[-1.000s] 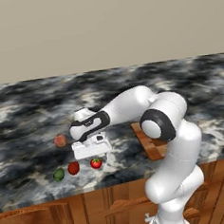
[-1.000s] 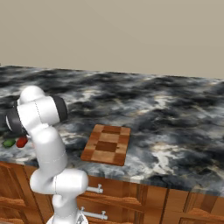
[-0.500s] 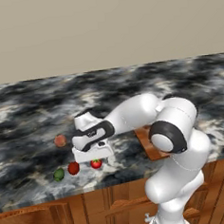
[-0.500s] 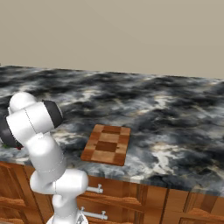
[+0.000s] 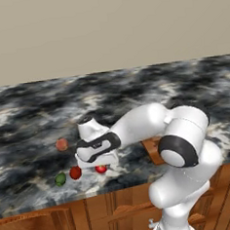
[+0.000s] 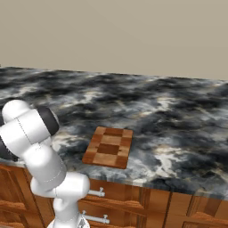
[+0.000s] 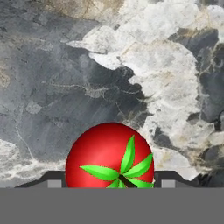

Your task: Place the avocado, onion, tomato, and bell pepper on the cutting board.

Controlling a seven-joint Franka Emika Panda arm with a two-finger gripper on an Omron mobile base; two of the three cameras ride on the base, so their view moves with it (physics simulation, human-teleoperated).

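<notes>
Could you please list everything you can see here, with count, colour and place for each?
tomato: one, bright red with a green leafy top, on the counter between the fingertips
bell pepper: one, deeper red, near the counter's front edge
avocado: one, dark green, left of the pepper
onion: one, pinkish-brown, farther back
cutting board: one, checkered brown, bare, near the front edge
counter: one, dark marbled stone
cabinets: brown wood, under the counter
gripper: one, dark tips flanking the tomato

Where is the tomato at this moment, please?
The tomato lies on the marble counter near its front edge, directly under the gripper between its finger tips. In the left base view the bell pepper and avocado sit beside it.
</notes>
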